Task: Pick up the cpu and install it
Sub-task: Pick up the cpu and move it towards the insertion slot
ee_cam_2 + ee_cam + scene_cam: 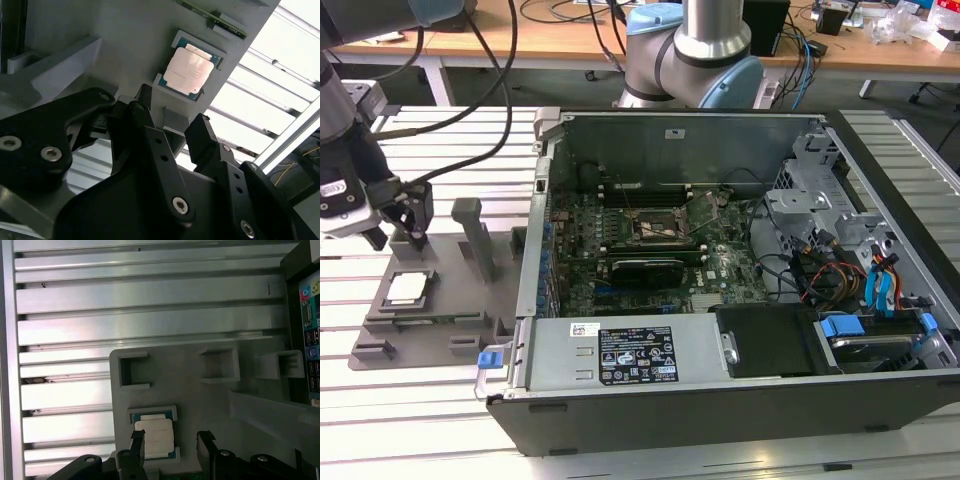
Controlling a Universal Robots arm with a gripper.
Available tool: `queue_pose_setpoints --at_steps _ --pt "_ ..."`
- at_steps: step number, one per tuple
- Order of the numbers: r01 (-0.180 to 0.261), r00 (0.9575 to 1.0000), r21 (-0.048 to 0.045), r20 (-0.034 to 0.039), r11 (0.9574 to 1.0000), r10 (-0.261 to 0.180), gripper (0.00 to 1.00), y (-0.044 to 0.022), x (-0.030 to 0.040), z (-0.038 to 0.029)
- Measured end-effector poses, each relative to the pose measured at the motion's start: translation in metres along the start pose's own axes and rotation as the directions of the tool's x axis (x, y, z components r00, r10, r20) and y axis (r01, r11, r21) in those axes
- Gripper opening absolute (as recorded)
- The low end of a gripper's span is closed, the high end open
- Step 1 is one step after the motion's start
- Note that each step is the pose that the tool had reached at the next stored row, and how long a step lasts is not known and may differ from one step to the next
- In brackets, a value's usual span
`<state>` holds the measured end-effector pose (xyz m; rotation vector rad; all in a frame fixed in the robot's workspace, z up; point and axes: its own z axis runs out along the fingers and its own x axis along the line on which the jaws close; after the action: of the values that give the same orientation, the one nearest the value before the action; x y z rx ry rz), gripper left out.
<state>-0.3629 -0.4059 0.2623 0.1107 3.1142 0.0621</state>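
- Exterior view, item one: my black two-fingered gripper [410, 235] hangs over the large grey plastic fixture tray [450, 320] at the exterior view's left; fingers parted, nothing held
- Item two: the cpu [406, 288], a small thin square chip with a silvery-grey metal top plate, lies flat in a shallow recess of that tray; near my fingertips, not touching them
- First wrist view: the cpu [154, 435] shows between my two spread fingers [137, 440]; tray pockets beside it
- Second wrist view: the gripper [172, 112] open; the cpu [190, 70] seated in its recess, apart from the fingers
- Item three: open black computer case [720, 400], well apart at the exterior view's right; green motherboard inside with dark square socket frame [658, 230]
- Item four: slatted aluminium table [420, 420] beneath tray and case
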Motion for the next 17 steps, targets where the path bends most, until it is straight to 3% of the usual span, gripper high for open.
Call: queue_pose_setpoints --at_steps 3,5,6,7,8,9,12,15,17 --pt "0.0 1.0 0.0015 0.0001 1.0 0.0 0.55 -0.0001 0.0001 0.0024" --pt "0.0 1.0 0.0098 0.0007 1.0 0.0 0.55 -0.0001 0.0002 0.0037" --pt "0.001 1.0 0.0266 0.0019 0.9996 -0.001 0.55 -0.0002 0.0001 0.0039" --pt "0.004 1.0 0.0633 0.0043 0.998 -0.005 0.55 -0.0001 0.0001 0.004" --pt "0.015 0.9999 0.0824 0.0052 0.9965 -0.016 0.55 -0.0001 0.0002 0.0042" --pt "0.031 0.9995 0.0869 0.0046 0.9957 -0.031 0.55 -0.0002 0.0004 0.0045" --pt "0.099 0.995 0.088 0.0022 0.9911 -0.1 0.55 -0.0003 0.0019 0.0062" --pt "0.1 0.9949 0.0875 0.002 0.9911 -0.101 0.55 -0.0008 0.0072 0.0069" --pt "0.1 0.9949 0.0872 0.0023 0.9912 -0.101 0.55 -0.0013 0.0148 0.0077"
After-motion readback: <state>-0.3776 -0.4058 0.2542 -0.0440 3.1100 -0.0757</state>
